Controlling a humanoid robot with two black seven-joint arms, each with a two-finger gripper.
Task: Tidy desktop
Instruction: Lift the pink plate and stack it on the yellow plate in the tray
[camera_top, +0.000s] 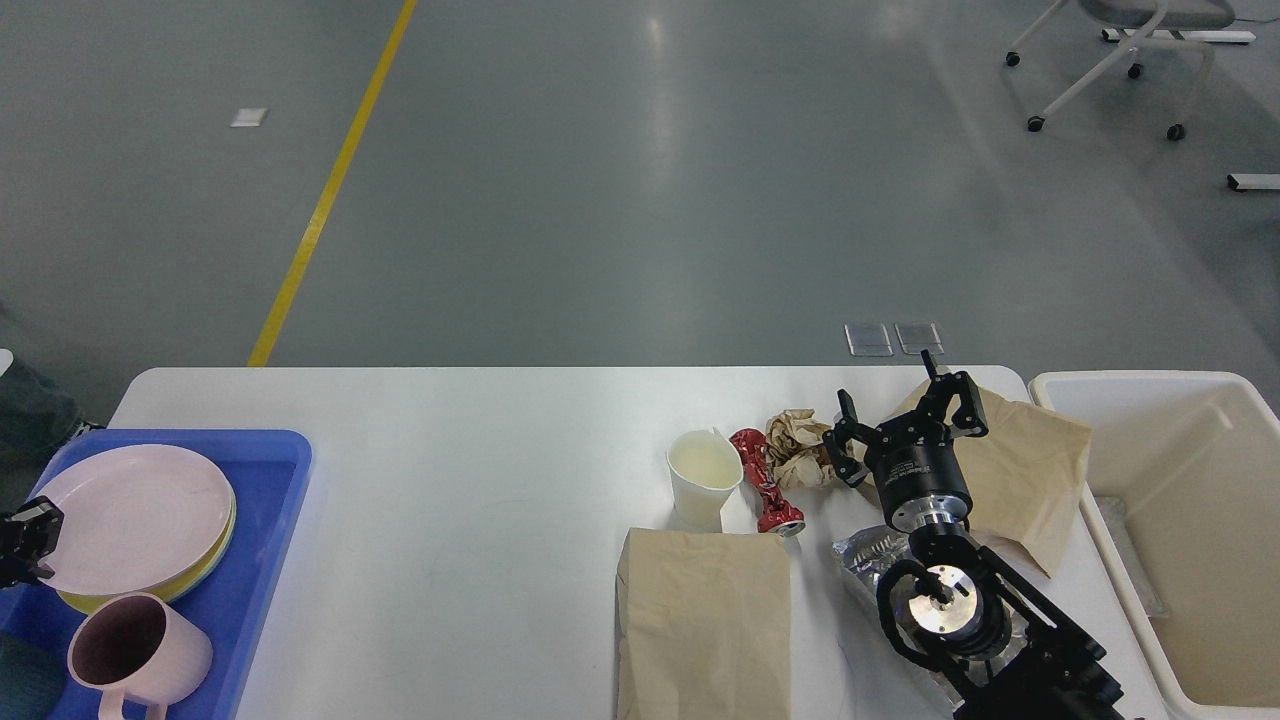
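Note:
The white desktop fills the lower half of the head view. On its right part lie a white paper cup, a crushed red can, a crumpled brown paper ball, a silver foil wrapper and two brown paper bags, one at the front and one at the right. My right gripper is open and empty, between the paper ball and the right bag. My left gripper at the left edge is letting go of the rim of a pink plate, which lies on a yellow plate.
A blue tray at the left holds the plates and a pink mug. A cream plastic bin stands past the table's right end. An office chair is far off on the grey floor.

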